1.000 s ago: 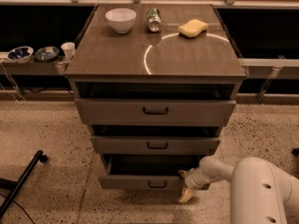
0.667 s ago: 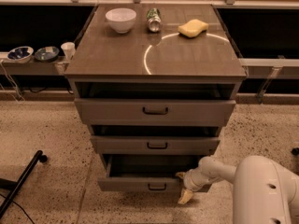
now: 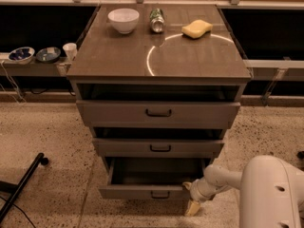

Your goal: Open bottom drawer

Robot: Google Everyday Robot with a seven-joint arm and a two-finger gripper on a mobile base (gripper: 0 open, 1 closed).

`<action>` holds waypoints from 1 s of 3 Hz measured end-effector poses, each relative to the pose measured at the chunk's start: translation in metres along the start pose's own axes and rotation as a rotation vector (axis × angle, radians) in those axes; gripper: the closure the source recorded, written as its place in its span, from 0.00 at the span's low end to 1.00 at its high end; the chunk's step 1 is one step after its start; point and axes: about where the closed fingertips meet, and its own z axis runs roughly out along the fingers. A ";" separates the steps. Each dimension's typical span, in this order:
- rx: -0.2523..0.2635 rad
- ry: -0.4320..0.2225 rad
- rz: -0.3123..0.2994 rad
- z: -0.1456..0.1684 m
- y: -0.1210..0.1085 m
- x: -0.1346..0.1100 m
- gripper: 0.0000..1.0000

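The bottom drawer (image 3: 142, 192) is the slimmest of three grey-brown fronts, with a small black bar handle (image 3: 160, 194) at centre. It stands pulled out, its plain grey inside (image 3: 156, 171) showing. My gripper (image 3: 192, 201) hangs at the drawer front's right end, low near the floor, its pale fingertips (image 3: 192, 207) pointing down. My white arm (image 3: 266, 189) reaches in from the lower right.
The mid drawer (image 3: 159, 147) and top drawer (image 3: 158, 113) also stand slightly out. On the cabinet top (image 3: 161, 56) are a white bowl (image 3: 123, 20), a can (image 3: 156, 20) and a yellow sponge (image 3: 196, 29). Bowls and a cup (image 3: 70, 51) sit on a left shelf. A black leg (image 3: 21, 186) lies on the floor at left.
The bottom drawer has slid out a little further toward the camera. My gripper has stayed at its right end, shifting slightly toward the camera.
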 end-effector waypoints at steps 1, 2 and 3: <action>-0.036 0.025 0.018 -0.001 0.017 0.006 0.30; -0.035 0.024 0.018 -0.005 0.018 0.004 0.32; 0.013 0.001 0.014 -0.022 0.016 -0.001 0.32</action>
